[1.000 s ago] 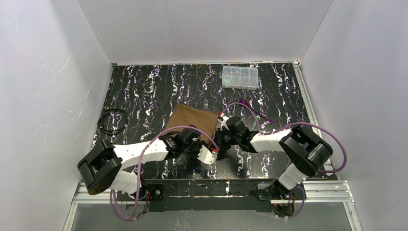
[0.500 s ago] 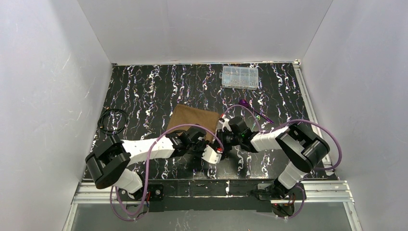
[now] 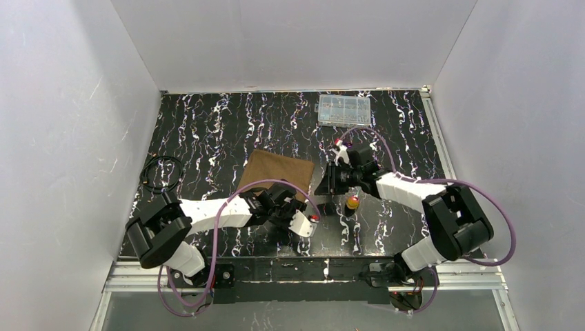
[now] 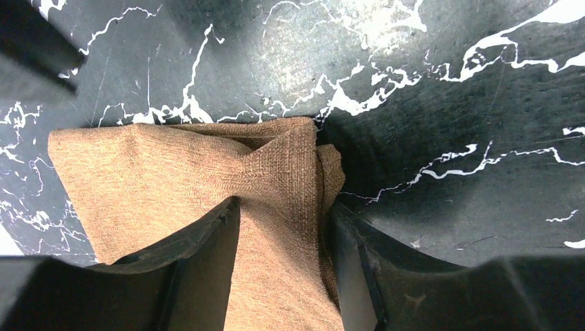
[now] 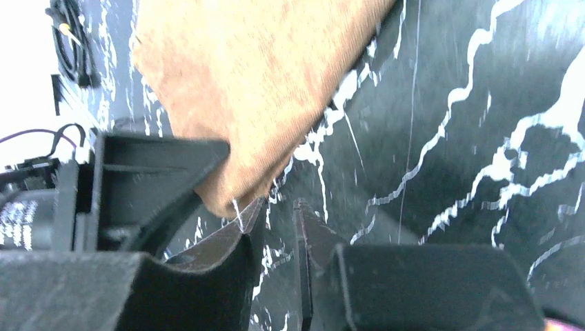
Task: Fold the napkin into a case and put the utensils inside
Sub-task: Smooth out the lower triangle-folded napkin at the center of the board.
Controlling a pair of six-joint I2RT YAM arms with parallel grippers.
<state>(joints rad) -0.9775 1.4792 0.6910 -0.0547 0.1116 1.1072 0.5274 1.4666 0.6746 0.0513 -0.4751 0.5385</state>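
The brown napkin (image 3: 272, 172) lies folded on the black marbled table. My left gripper (image 3: 285, 201) is at its near edge. In the left wrist view the left gripper (image 4: 283, 207) is open, its fingers standing either side of a bunched fold of the napkin (image 4: 172, 172). My right gripper (image 3: 325, 185) hovers just right of the napkin's right corner. It is open by a narrow gap (image 5: 278, 207) with only table between the fingers, and the napkin (image 5: 255, 69) lies beside its left fingertip. A gold-orange utensil head (image 3: 352, 202) shows below the right wrist. The purple utensil is hidden.
A clear plastic compartment box (image 3: 343, 110) sits at the back of the table. A coiled black cable (image 3: 160, 172) lies at the left edge. Purple arm cables loop over both arms. White walls enclose the table on three sides.
The right gripper has opened. The right gripper let go of the napkin's corner and drew back to the right and farther away, uncovering the gold-orange head. The left arm barely moved.
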